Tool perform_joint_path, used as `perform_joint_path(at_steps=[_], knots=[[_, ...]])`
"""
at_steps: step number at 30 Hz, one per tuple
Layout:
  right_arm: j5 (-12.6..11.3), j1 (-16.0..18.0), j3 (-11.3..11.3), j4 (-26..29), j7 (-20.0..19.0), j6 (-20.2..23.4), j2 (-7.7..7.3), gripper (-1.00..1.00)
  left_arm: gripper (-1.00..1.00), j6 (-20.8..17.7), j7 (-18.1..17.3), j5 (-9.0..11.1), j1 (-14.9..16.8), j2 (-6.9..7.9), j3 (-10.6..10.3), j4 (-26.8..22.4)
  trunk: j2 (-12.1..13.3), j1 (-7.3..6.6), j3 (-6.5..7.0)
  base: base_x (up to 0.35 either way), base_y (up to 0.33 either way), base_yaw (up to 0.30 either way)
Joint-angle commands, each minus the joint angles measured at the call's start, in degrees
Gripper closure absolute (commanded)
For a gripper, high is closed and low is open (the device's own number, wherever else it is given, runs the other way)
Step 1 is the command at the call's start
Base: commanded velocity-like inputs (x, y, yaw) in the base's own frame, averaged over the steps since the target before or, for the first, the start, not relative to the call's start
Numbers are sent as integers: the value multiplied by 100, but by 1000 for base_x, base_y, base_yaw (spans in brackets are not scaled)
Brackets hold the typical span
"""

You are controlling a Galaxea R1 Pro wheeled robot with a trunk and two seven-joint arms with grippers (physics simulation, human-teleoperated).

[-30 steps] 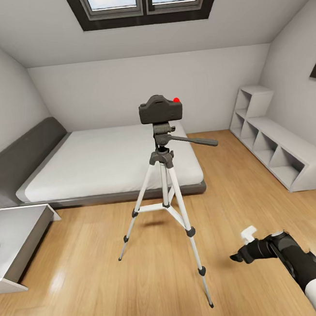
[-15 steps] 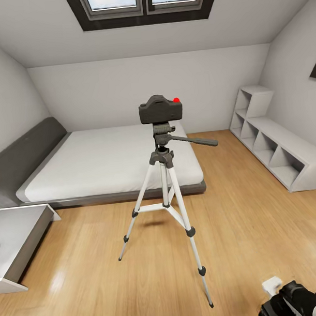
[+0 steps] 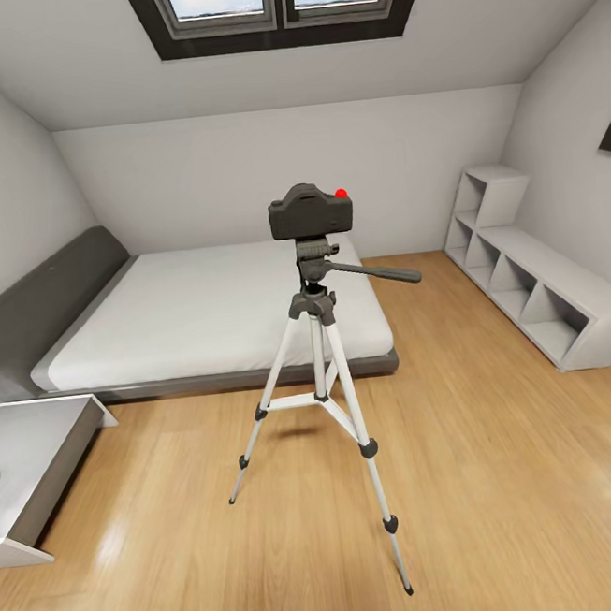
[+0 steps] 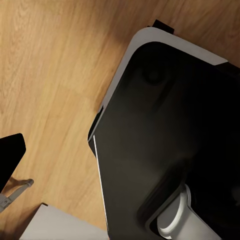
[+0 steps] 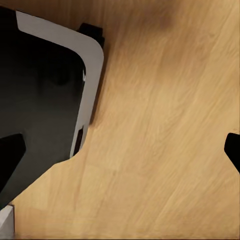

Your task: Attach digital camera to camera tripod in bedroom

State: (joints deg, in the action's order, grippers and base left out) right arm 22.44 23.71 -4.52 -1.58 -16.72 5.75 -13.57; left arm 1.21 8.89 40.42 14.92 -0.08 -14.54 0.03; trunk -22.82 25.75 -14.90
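In the head view, the small black digital camera (image 3: 310,213) with its red button sits on the pan head of the camera tripod (image 3: 316,342). The tripod stands on the wood floor in front of the bed, its long handle pointing right. My right gripper (image 5: 120,155) hangs open over the floor, with one dark fingertip (image 5: 10,155) at each side of the right wrist view. My left gripper (image 4: 120,155) also hangs low, one fingertip (image 4: 10,155) showing at the picture's edge, nothing between the fingers.
A low grey bed (image 3: 211,306) lies behind the tripod, with white cube shelves (image 3: 529,282) along the right wall. A grey side table (image 3: 30,457) stands at the left. My own dark base (image 4: 170,130) shows beside both grippers. Wood floor surrounds the tripod.
My right arm has dropped down and out of the head view. The camera and the tripod have not moved.
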Motion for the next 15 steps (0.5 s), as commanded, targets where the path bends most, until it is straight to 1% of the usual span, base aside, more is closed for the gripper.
perform_joint_path(at_steps=[1, 3, 4, 9, 11, 15], knots=[[-11, -98, -56, -11, -11, -42, 3, -100, -100, 11, 15, 45, 3, -1, -49, 0, -10, 3, -9, 0, 0, 0], [-138, -295, -60, -20, 0, -190, 11, -100, -100, 11, 14, 45, 3, -4, -49, 1, -10, 3, -9, 0, 0, 0], [-287, -502, -63, -28, 17, -389, 20, -100, -100, 11, 12, 45, 3, -9, -49, 3, -10, 3, -9, 0, 0, 0], [-673, -1127, -62, -36, 120, -985, 43, -100, -100, -4, 9, 44, 6, -30, -49, 5, -10, 3, -9, 0, 0, 0], [-784, -1374, -61, -35, 174, -1173, 51, -100, -100, -23, 8, 44, 6, -35, -49, 5, -10, 3, -9, 0, 0, 0], [-921, -1802, -59, -35, 326, -1406, 61, -100, -100, -56, 7, 39, 5, -42, -49, 6, -10, 3, -9, 0, 0, 0]])
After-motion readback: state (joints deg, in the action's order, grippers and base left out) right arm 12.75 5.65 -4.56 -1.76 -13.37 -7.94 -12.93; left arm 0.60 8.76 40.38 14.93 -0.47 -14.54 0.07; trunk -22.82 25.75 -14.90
